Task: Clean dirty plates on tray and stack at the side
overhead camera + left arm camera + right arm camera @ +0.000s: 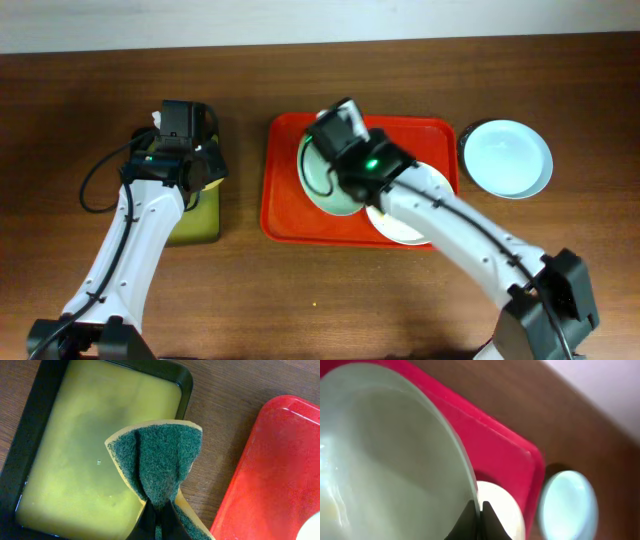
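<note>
My right gripper [345, 175] is shut on the rim of a pale mint plate [322, 180] and holds it tilted above the red tray [285, 215]. In the right wrist view the plate [385, 455] fills the left side, pinched at its edge by the gripper [479, 510]. A white plate [395, 225] lies on the tray below it, and shows in the right wrist view [502, 510]. A second mint-blue plate [508, 157] rests on the table right of the tray. My left gripper [157, 520] is shut on a green-and-yellow sponge [157, 460], folded between the fingers.
A black-rimmed tray [30, 435] with yellow-green liquid sits left of the red tray [270, 470], under the left gripper [195, 165]. Brown wooden table all round; a pale wall edge runs along the back.
</note>
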`<act>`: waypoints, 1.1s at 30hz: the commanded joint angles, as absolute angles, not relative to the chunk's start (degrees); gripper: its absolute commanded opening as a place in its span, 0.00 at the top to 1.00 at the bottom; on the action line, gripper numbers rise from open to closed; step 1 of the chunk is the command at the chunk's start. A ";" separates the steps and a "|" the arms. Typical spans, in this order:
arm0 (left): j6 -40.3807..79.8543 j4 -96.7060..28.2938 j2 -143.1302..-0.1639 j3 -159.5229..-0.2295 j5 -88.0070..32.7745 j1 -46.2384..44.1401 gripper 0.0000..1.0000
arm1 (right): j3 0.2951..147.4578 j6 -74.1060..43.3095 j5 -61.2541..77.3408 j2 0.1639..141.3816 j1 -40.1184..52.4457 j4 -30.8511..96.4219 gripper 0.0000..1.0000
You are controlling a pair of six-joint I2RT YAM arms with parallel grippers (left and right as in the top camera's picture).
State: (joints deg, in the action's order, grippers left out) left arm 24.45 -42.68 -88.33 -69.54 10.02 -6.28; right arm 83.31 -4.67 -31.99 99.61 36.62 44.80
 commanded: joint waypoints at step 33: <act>24.14 -42.48 -87.81 -69.36 10.28 -6.22 1.00 | 83.55 -8.43 21.50 114.74 -36.29 43.94 0.49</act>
State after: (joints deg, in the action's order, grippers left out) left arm 24.45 -42.68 -88.33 -69.52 10.04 -6.28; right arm 83.31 -8.54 15.42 115.09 -37.34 43.75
